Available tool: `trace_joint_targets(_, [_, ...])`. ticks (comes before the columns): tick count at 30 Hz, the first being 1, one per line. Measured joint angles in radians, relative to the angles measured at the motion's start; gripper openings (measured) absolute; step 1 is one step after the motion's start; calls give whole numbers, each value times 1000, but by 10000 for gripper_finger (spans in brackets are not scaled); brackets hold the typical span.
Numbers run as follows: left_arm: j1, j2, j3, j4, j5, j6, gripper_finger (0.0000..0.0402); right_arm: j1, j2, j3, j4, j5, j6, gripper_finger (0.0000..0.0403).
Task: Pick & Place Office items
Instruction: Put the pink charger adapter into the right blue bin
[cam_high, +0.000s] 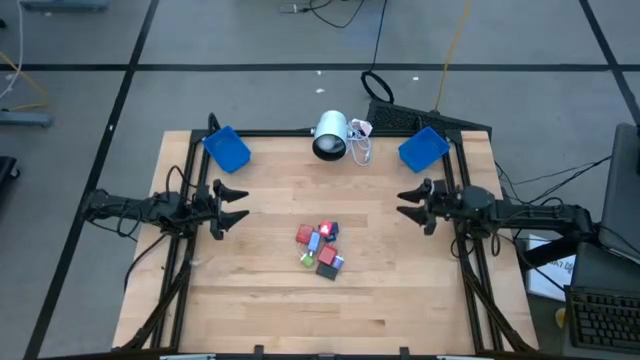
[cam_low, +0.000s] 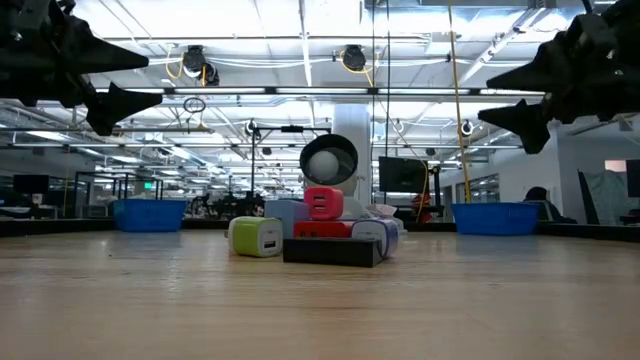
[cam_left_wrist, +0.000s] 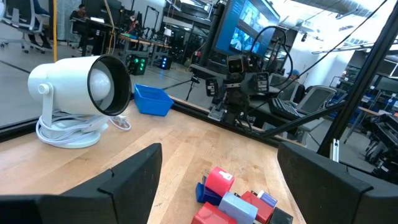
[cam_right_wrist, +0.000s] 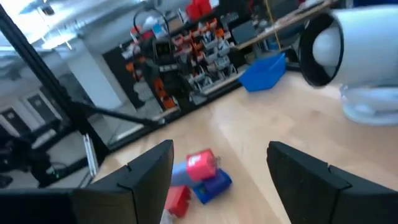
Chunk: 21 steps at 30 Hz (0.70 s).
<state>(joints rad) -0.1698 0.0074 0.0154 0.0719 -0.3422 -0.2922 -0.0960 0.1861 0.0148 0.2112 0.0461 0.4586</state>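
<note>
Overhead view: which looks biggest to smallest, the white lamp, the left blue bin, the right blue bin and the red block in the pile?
1. Left blue bin and right blue bin: alike, cannot rank them.
2. White lamp, slightly smaller.
3. Red block, by far the smallest.

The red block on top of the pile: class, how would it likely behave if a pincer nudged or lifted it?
The red block sits perched on other pieces, so a nudge would probably topple it off. It looks like hard, blocky plastic, so likely stiff and light. Its flat sides should suit a grip, though smooth faces may slip.
</note>
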Motion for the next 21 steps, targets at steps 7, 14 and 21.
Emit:
trace_joint_targets(7, [0, 0, 0, 0, 0, 0, 324, -1, 0, 0, 46, 167, 10, 249])
trace_joint_targets(14, [0, 0, 0, 0, 0, 0, 324, 1, 39, 0, 116, 36, 117, 249])
trace_joint_targets(21, [0, 0, 0, 0, 0, 0, 324, 149, 265, 1, 547, 32, 43, 249])
